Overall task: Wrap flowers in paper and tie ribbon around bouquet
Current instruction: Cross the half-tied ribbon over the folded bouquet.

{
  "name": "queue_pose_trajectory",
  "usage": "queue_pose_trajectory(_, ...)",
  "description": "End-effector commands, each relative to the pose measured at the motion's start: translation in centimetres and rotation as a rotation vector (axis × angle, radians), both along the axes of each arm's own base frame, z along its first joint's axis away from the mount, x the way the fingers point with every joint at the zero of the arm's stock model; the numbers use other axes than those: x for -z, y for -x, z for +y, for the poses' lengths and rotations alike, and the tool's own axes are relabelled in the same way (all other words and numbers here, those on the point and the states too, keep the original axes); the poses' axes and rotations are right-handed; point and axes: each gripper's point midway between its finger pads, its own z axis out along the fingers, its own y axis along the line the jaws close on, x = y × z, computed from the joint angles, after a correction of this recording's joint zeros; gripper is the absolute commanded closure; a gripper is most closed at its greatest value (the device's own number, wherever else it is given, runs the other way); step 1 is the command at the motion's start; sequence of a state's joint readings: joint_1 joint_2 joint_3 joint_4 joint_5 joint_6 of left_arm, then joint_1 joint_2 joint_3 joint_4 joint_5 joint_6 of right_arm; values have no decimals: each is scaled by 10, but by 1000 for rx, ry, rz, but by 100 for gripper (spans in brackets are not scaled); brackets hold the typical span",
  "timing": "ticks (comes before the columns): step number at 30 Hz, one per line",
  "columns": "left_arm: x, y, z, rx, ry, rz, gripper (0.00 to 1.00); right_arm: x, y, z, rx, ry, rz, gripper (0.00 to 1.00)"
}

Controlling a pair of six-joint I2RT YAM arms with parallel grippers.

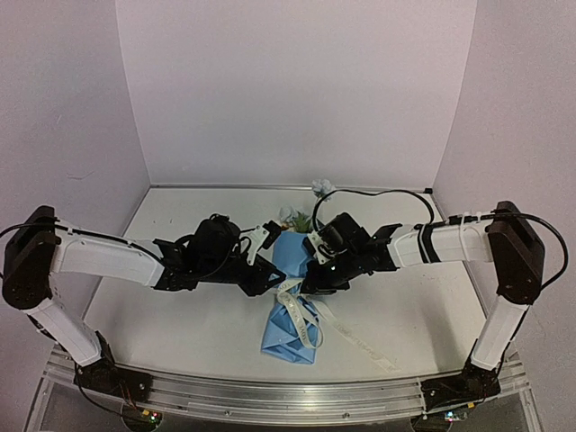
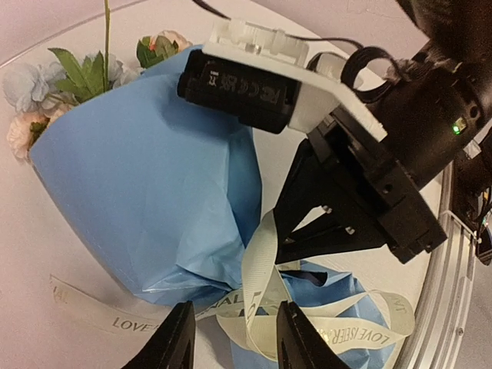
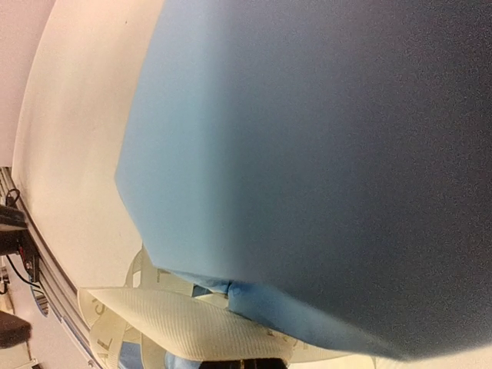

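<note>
Two arms at work on table (image 1: 162, 306). Shows bouquet (image 1: 290, 256) lying mid-table, blooms far, blue tail near. Right gripper (image 2: 283, 240) pressed together, pinching ribbon (image 2: 257, 284) at the waist; left gripper (image 2: 237, 315) spread, straddling a loose loop. Probably risks slack unwinding or paper (image 2: 138, 177) crushing if pulled unevenly. Leaves little room at the crowded waist, with stray bloom (image 1: 319, 187) well apart, far.

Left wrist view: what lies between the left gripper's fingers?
Ribbon crosses the gap, with paper just beyond it, as the left wrist view shows.
</note>
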State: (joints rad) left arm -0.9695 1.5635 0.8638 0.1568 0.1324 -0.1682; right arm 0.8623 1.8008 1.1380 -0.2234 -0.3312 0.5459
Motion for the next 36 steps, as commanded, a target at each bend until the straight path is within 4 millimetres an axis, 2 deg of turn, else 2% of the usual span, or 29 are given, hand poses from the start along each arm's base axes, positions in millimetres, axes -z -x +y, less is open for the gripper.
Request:
queue_pose_trajectory(1, -6, -5, -17, 20, 7, 29, 63, -14, -4, 4, -12, -43, -41, 100)
queue_pose_trajectory(11, 10, -5, -32, 73, -32, 76, 80, -18, -3, 1, -19, -44, -62, 100)
queue_pose_trajectory(21, 2, 9, -40, 157, 12, 101, 99, -24, -4, 10, -19, -100, -63, 100)
queue_pose_trajectory(30, -20, 19, -45, 213, 94, 98, 100, -29, -14, 19, 17, -198, -122, 100)
queue_pose_trajectory(33, -16, 24, -47, 235, 105, 125, 100, -28, -18, 21, 37, -223, -139, 100)
queue_pose_trajectory(36, -1, 26, -47, 234, 87, 160, 100, -26, -21, 19, 53, -222, -152, 100)
